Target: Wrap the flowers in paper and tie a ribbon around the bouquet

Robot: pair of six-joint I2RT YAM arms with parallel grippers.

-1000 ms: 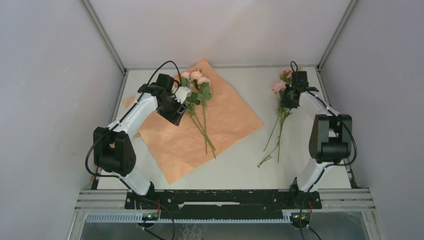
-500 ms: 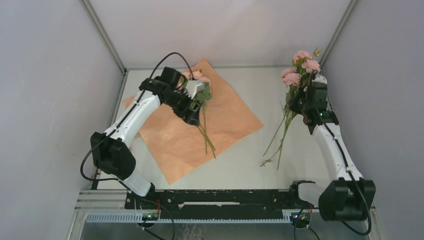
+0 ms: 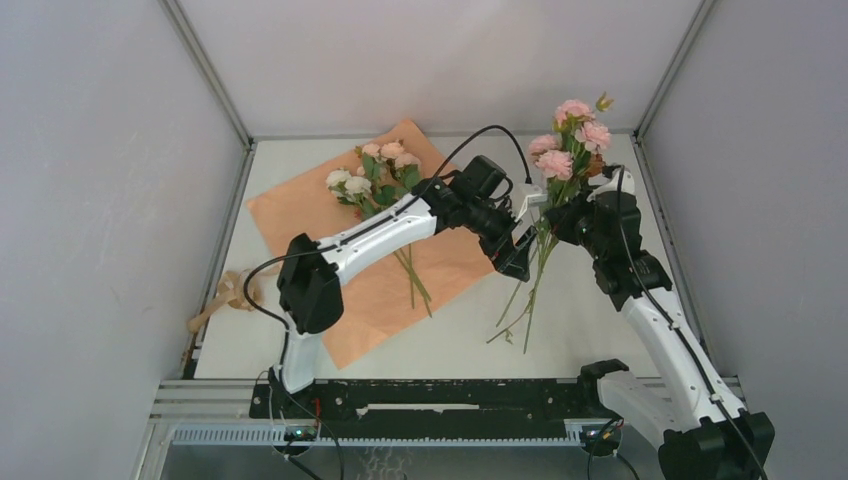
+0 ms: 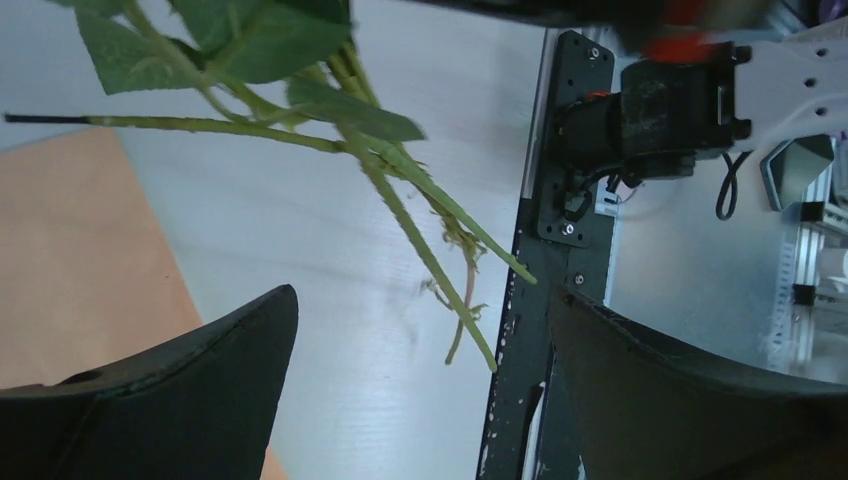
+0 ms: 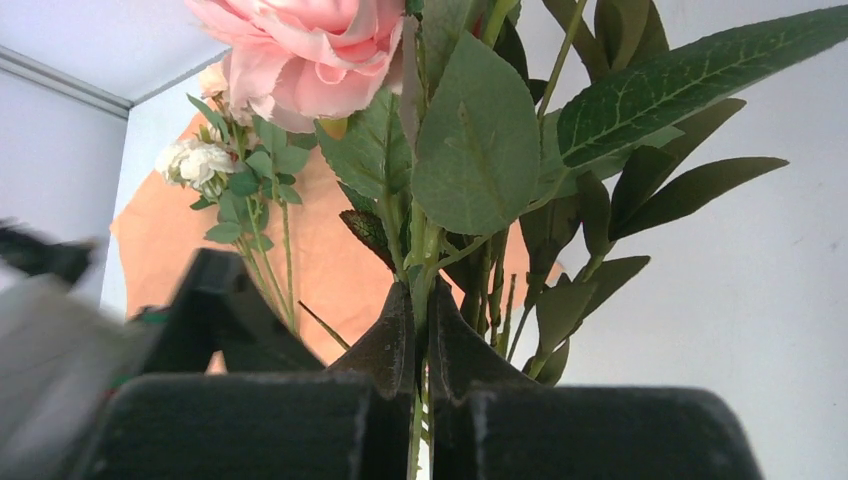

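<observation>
Paper [image 3: 380, 310] is my landmark, spread flat on the table. From above, a paler bunch [image 3: 375, 172] lies on its far part and the ribbon [image 3: 228, 295] is heaped off its left side. Just off its right corner the right gripper [image 3: 558, 222] holds the pink flowers [image 3: 565, 135] upright, with the left gripper [image 3: 528, 235] right beside their stems.

Left wrist cam: jaws gaping wide, nothing in them. Stems [image 4: 400, 213] cross beyond, paper [image 4: 80, 250] to the left.

Right wrist cam: right gripper [image 5: 420, 345] jaws pinched tight on the stems, paper [image 5: 330, 270] behind.
</observation>
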